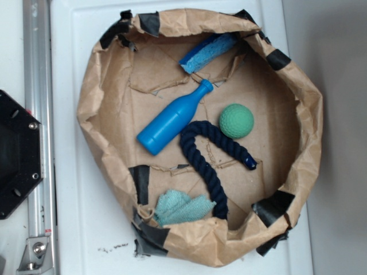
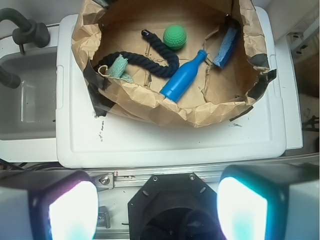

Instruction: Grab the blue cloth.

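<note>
The blue cloth (image 1: 182,207) is a small pale teal terry piece lying folded at the near edge of the brown paper basin (image 1: 298,103), beside one end of the navy rope (image 1: 213,163). In the wrist view the blue cloth (image 2: 119,67) sits at the basin's left side, far ahead of my gripper (image 2: 157,207). The gripper is open, its two glowing pads wide apart, with nothing between them. It hangs above the black robot base (image 2: 175,205), well outside the basin. The exterior view does not show the gripper.
Inside the basin lie a blue plastic bottle (image 1: 172,118), a green ball (image 1: 236,121) and a bright blue sponge (image 1: 207,51). The basin rests on a white lid (image 2: 165,140). A metal rail (image 1: 35,114) and the black base (image 1: 17,154) stand at the left.
</note>
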Controlling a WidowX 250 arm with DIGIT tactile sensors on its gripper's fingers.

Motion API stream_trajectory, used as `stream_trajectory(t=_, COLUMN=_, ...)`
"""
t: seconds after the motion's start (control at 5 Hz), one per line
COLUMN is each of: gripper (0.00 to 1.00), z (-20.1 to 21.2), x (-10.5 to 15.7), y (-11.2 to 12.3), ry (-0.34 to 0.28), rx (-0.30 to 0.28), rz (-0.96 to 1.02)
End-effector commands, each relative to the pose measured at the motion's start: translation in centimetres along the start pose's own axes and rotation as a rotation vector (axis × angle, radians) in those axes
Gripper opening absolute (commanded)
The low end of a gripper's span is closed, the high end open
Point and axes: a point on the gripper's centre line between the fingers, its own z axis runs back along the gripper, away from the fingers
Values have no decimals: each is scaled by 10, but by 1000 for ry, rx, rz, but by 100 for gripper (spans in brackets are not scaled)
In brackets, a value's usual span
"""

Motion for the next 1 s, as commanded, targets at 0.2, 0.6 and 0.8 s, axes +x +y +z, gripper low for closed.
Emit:
stream_trajectory(t=0.2, gripper=100, z=-55, x=44, y=9, ry=104, rx=60, rz=101)
stream_trajectory(t=0.6, gripper=100, z=-117, x=119, y=5, ry=249, rx=-21, rz=385)
stream_trajectory(t=0.8, gripper=100, z=-152, x=124, y=14, ry=287, rx=-26, rz=451)
